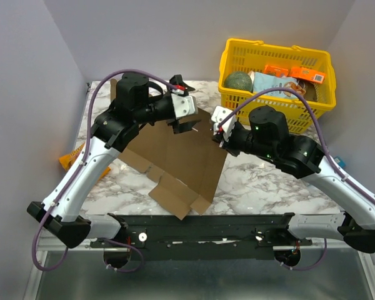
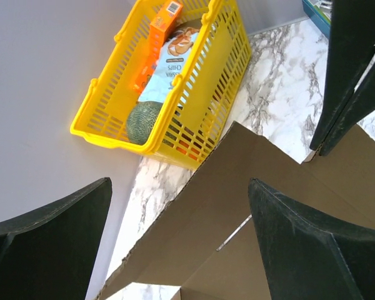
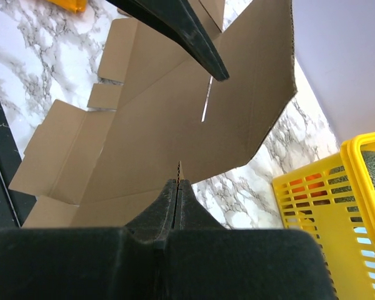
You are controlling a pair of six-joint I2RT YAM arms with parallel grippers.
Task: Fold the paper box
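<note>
The paper box [image 1: 175, 156] is a flat brown die-cut cardboard sheet with its right side raised off the marble table. My right gripper [image 1: 216, 136] is shut on its raised right edge; in the right wrist view the corrugated edge sits pinched between the closed fingers [image 3: 178, 184], with the sheet [image 3: 144, 125] spreading beyond. My left gripper [image 1: 189, 120] is open over the sheet's upper far part. In the left wrist view its fingers [image 2: 312, 250] stand wide apart with the cardboard [image 2: 237, 187] below them, not gripped. The left gripper's finger [image 3: 175, 25] also shows in the right wrist view.
A yellow plastic basket [image 1: 237, 50] with snack packets and a green round item stands at the back right, also in the left wrist view [image 2: 106, 134] and right wrist view [image 3: 337, 187]. An orange item [image 1: 69, 159] lies on the table at its left edge. A black rail [image 1: 206, 228] runs along the front.
</note>
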